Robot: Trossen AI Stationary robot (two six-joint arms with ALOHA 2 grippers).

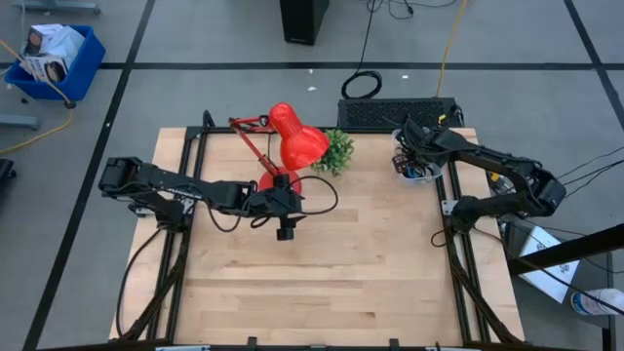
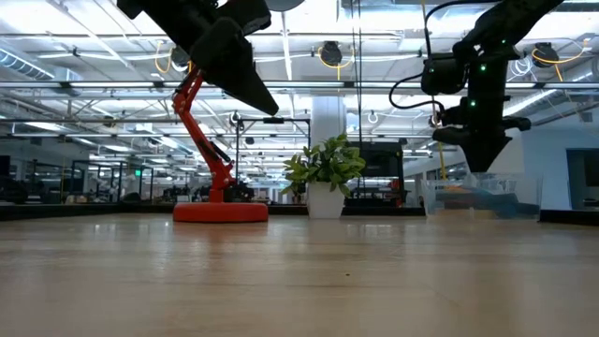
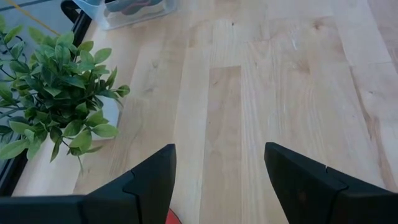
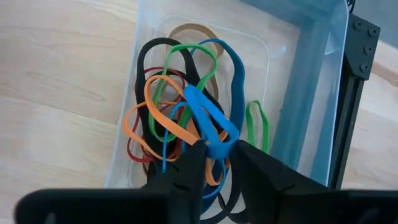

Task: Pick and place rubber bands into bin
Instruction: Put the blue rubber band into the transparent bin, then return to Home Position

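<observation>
The clear bin [image 1: 421, 175] stands at the table's far right edge and holds a heap of rubber bands [image 4: 168, 118] in black, green, orange, red and blue. My right gripper [image 4: 214, 152] hangs over the bin, shut on a broad blue rubber band [image 4: 208, 115]; it also shows in the high view [image 1: 413, 161] and above the bin [image 2: 482, 198] in the low view [image 2: 482, 161]. My left gripper [image 3: 221, 171] is open and empty above bare table near the lamp's base, as the high view [image 1: 285, 230] shows. My right gripper pinches the blue band's near end [image 4: 216, 144] between its two fingers, from above, pointing down into the bin. From the fingers the band runs out as a loop over the heap of other bands. I cannot tell whether its far end rests on them.
A red desk lamp [image 1: 292, 141] and a small potted plant [image 1: 337, 150] stand at the table's far middle, between the two arms. A blue crate [image 1: 58, 58] sits on the floor beyond the table's far left corner. Bare wood [image 1: 331, 273] fills the near half of the table.
</observation>
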